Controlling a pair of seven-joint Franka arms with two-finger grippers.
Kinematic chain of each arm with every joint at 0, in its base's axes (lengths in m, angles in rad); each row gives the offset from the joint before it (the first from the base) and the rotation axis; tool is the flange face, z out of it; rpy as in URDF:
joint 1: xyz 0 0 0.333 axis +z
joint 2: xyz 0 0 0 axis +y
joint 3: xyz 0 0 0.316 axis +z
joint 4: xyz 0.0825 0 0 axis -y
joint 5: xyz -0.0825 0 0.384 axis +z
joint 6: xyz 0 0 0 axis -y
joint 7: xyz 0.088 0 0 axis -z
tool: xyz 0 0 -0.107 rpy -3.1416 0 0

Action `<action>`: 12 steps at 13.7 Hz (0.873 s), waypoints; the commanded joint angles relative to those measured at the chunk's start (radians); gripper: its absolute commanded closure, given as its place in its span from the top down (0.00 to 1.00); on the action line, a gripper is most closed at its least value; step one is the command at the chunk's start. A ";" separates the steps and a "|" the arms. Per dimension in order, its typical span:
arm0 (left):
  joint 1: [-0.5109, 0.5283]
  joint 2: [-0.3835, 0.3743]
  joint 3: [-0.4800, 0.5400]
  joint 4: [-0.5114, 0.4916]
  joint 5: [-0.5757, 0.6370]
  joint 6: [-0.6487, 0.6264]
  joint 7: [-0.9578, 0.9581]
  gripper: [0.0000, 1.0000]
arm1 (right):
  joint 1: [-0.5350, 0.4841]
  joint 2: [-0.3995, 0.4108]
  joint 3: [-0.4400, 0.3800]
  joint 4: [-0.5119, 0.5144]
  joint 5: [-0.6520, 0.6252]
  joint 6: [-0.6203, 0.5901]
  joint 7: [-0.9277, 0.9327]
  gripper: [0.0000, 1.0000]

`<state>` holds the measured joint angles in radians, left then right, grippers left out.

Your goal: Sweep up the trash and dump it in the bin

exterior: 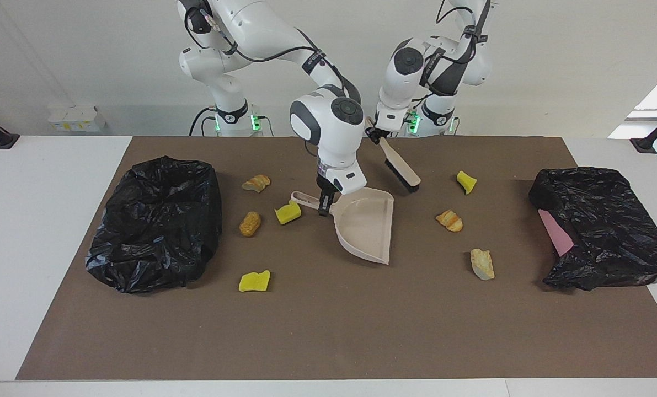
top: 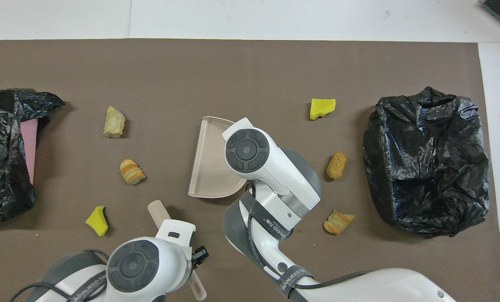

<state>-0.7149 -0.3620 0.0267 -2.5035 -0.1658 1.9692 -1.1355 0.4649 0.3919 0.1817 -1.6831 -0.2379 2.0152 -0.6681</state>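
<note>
Several trash pieces lie on the brown mat. Toward the right arm's end are a bread lump [exterior: 256, 182], a brown nugget [exterior: 250, 223] and two yellow sponge chunks [exterior: 288, 213] [exterior: 254, 281]. Toward the left arm's end are a yellow chunk [exterior: 466, 182], a bread lump [exterior: 450, 220] and a pale lump [exterior: 482, 264]. The beige dustpan [exterior: 367, 223] rests mid-mat. My right gripper [exterior: 324, 207] is shut on its handle [exterior: 304, 198]. My left gripper [exterior: 376, 134] is shut on the beige brush [exterior: 401, 169], held tilted with its bristles low beside the dustpan.
An open bin lined with a black bag [exterior: 157, 220] stands at the right arm's end. A second black-bagged bin [exterior: 604, 226] with a pink side showing [exterior: 554, 231] is at the left arm's end. In the overhead view my right arm hides the dustpan's handle.
</note>
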 commanded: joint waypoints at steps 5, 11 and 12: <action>0.222 -0.038 -0.011 0.022 0.133 -0.199 0.035 0.00 | 0.008 0.015 0.005 0.034 -0.020 -0.018 -0.033 0.00; 0.500 -0.103 -0.011 -0.066 0.141 -0.243 0.209 0.00 | 0.041 0.071 0.005 0.045 -0.032 -0.016 0.051 0.00; 0.505 -0.109 -0.011 -0.090 0.141 -0.247 0.230 0.00 | 0.058 0.076 0.004 0.046 -0.032 -0.015 0.062 0.00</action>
<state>-0.2519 -0.4166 0.0272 -2.5396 -0.0344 1.7430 -0.9487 0.4969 0.4341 0.1825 -1.6693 -0.2495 2.0036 -0.6511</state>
